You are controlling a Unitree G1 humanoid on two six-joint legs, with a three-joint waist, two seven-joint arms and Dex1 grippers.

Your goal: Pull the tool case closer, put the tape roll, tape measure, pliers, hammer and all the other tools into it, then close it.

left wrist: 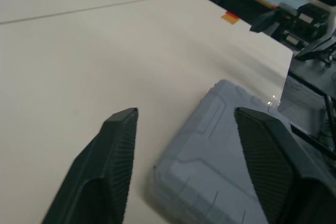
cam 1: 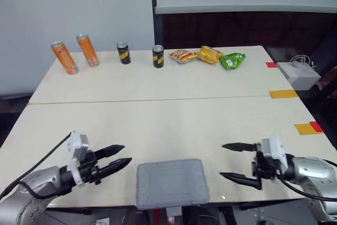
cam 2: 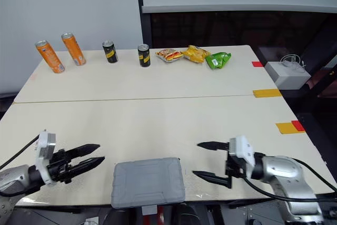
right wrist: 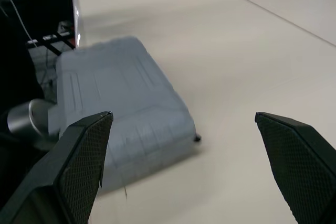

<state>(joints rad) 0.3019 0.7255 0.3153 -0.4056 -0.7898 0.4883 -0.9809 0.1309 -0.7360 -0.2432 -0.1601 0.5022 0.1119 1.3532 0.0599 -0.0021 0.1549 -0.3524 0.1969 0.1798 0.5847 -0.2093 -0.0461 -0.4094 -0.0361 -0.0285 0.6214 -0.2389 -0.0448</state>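
Table [cam 1: 158, 114] edge holds tool case [cam 1: 172, 183]; left pincer [cam 1: 127, 154], slightly parted, and right pincer [cam 1: 222, 160], wide apart, flank it.

- I read the table [cam 1: 158, 119] as brightly and evenly lit; the light is soft, with no hard shadows across its pale top.
- A few small specular glints sit on its near edge, just right of the tool case [cam 1: 171, 183].
- The case's matte grey lid takes no glare; a thin dark shadow hugs its base in the right wrist view.
- Far right, beyond the table, the room falls dark.
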